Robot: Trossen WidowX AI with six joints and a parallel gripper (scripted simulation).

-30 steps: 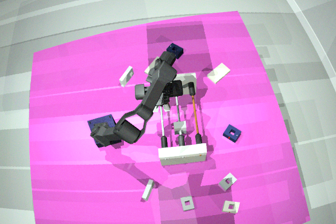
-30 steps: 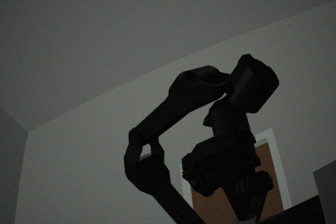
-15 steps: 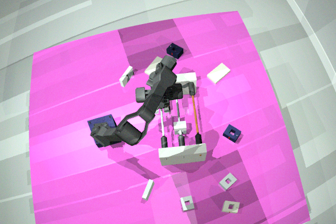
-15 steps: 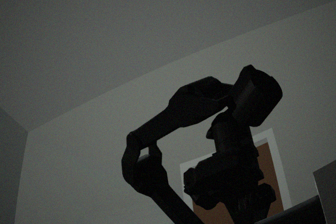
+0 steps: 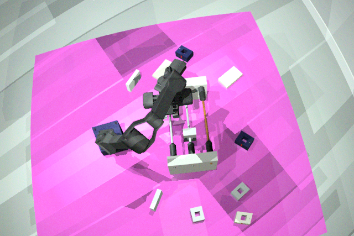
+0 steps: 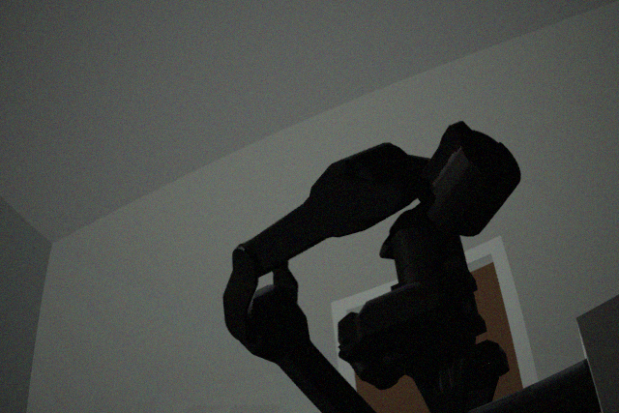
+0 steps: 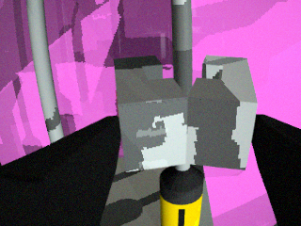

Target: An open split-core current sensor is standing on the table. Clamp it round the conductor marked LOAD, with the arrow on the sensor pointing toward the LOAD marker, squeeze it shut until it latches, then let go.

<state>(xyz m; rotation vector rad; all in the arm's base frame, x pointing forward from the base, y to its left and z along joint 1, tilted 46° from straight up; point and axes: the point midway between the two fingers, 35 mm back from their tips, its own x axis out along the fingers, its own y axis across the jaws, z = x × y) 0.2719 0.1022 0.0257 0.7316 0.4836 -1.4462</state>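
My gripper [image 7: 187, 126] [image 5: 172, 111] is shut on the open light-grey sensor [image 7: 212, 127], gripping its outer sides. The leftmost conductor [image 5: 171, 135] [image 7: 182, 38] of the rack runs in line under the sensor in the wrist view, passing between its spread far parts. Its lower end meets a black and yellow sleeve [image 7: 181, 217] with a black mark. The fingers and sensor hide whether the conductor lies fully inside the opening. The sensor's arrow and the word LOAD are not readable. The arm mostly hides the sensor in the top view.
The middle conductor [image 5: 187, 116] [image 7: 39, 61] carries a white block [image 5: 189, 132]; an orange conductor [image 5: 205, 119] lies beyond it. A pale end block [image 5: 192, 166] holds their near ends. Navy square rings [image 5: 184, 53] [image 5: 244, 140], pale rings [image 5: 197, 214] [image 5: 243, 218] and pale blocks [image 5: 230, 77] lie around.
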